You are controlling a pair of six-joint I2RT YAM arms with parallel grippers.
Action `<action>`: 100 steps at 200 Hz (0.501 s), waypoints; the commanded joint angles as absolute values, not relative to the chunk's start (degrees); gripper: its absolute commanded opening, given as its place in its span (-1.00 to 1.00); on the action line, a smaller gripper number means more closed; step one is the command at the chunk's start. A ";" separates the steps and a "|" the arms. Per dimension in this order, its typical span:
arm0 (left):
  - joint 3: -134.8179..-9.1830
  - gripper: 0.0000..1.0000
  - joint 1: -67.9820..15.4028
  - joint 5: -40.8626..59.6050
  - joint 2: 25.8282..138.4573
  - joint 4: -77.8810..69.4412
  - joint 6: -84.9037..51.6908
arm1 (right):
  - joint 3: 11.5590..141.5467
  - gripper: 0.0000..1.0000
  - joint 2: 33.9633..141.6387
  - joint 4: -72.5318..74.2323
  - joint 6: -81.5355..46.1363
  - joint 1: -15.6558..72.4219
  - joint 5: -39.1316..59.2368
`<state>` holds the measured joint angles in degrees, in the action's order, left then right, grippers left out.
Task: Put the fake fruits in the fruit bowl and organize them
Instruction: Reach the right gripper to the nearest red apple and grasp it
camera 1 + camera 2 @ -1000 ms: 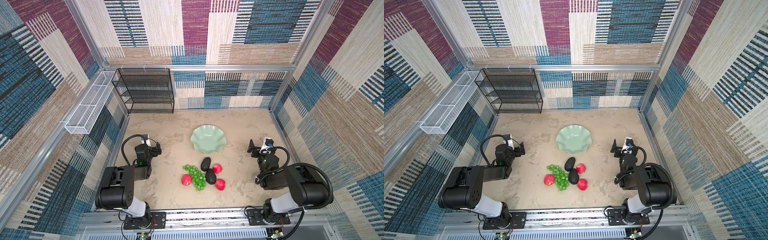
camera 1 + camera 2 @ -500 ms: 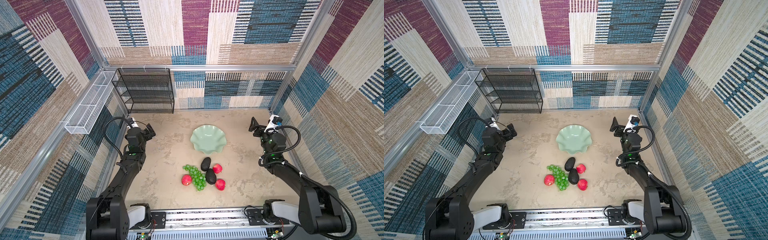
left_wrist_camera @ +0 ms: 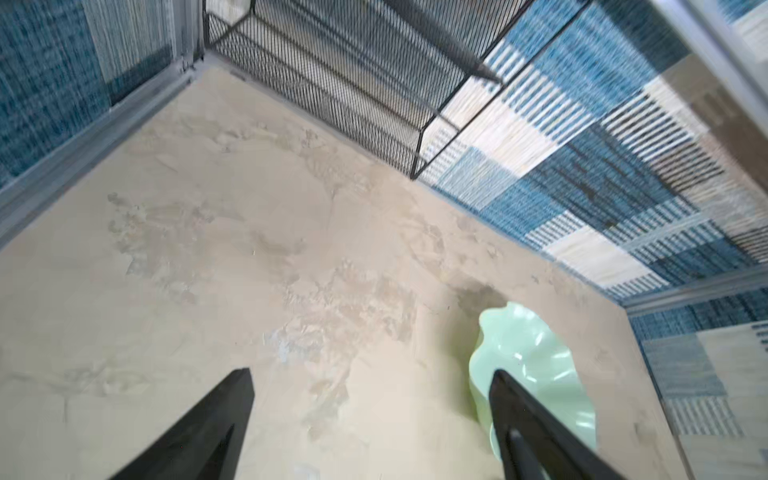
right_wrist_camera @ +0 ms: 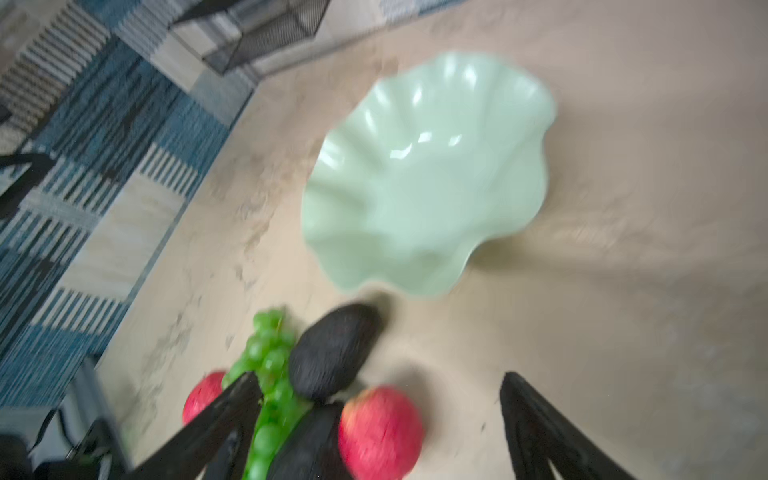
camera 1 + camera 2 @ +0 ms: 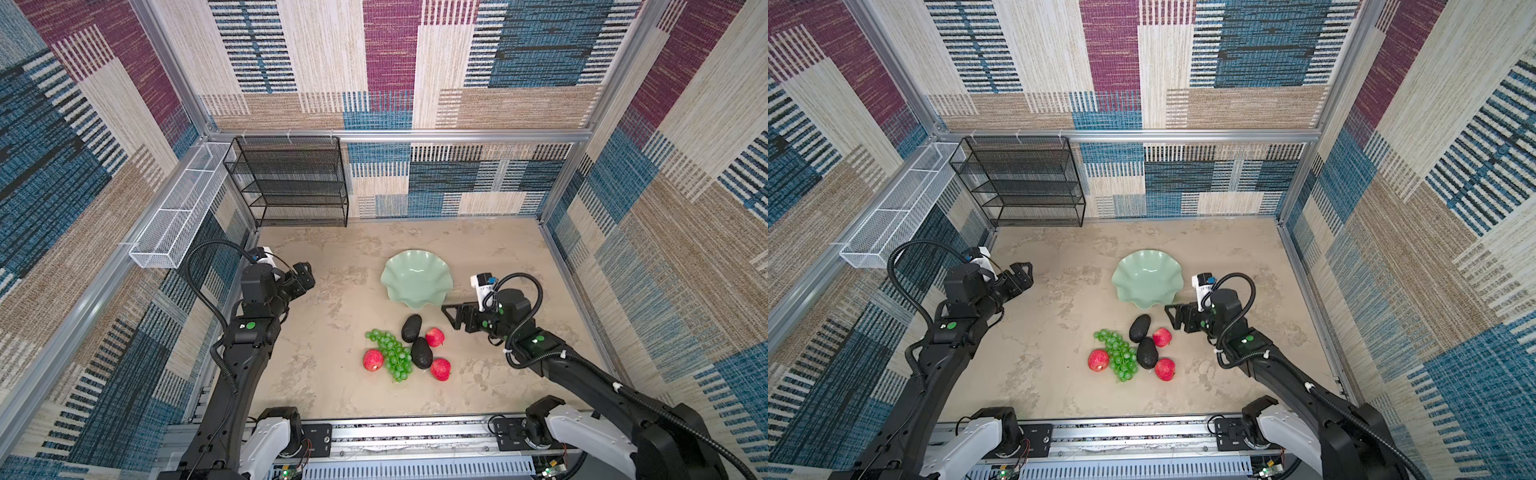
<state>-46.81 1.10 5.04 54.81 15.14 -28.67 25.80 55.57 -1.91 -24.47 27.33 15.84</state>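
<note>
- We see the wide, shallow, pale mint-green fruit bowl with a wavy scalloped rim (image 5: 417,279) standing upright on the beige mottled tabletop (image 5: 332,374), right of centre, with nothing in it.
- All 6 fake fruits lie in 1 cluster on the tabletop just in front of the bowl, none inside it.
- The 2 dark blackish-green, pear-shaped avocados lie on their sides. The far avocado (image 5: 411,328) has its long axis on a diagonal, narrow end towards the bowl. The near avocado (image 5: 422,353) runs almost front to back, narrow end towards the far one.
- The bunch of glossy bright-green grapes (image 5: 390,353) stretches diagonally from far-left to near-right, just beside the near avocado.
- Of the 3 small red apple-like fruits, 1 apple (image 5: 434,337) sits right of the avocados, 1 (image 5: 373,360) left of the grapes and 1 (image 5: 440,369) nearest the front.
- The left gripper (image 3: 371,372) hangs over bare tabletop, well left of the bowl, jaws spread wide and empty.
- The right gripper (image 4: 379,374) hovers right of the cluster, near the bowl's front edge, jaws also wide and empty.
- A black mesh rack (image 5: 291,183) stands in the back-left corner; a white wire basket (image 5: 178,220) hangs on the left wall.
- We spot dark print on the white tag of the right wrist camera (image 5: 482,286), too small to read.
</note>
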 commanded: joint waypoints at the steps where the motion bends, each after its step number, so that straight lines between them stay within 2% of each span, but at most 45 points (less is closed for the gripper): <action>1: -46.81 0.84 1.14 6.33 54.40 18.79 -26.80 | 22.37 0.83 50.44 -11.15 -33.41 32.07 11.64; 50: -47.55 0.84 1.22 8.30 55.23 18.62 -26.39 | 18.72 0.75 44.75 -18.07 -38.42 37.45 10.60; 100: -46.31 0.84 1.23 8.18 53.85 17.52 -26.67 | 16.87 0.69 49.69 -12.22 -41.00 42.93 11.67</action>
<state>-46.94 1.13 7.81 54.50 18.06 -27.81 17.28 47.40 -16.05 -38.72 40.77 11.55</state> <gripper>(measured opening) 0.918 0.848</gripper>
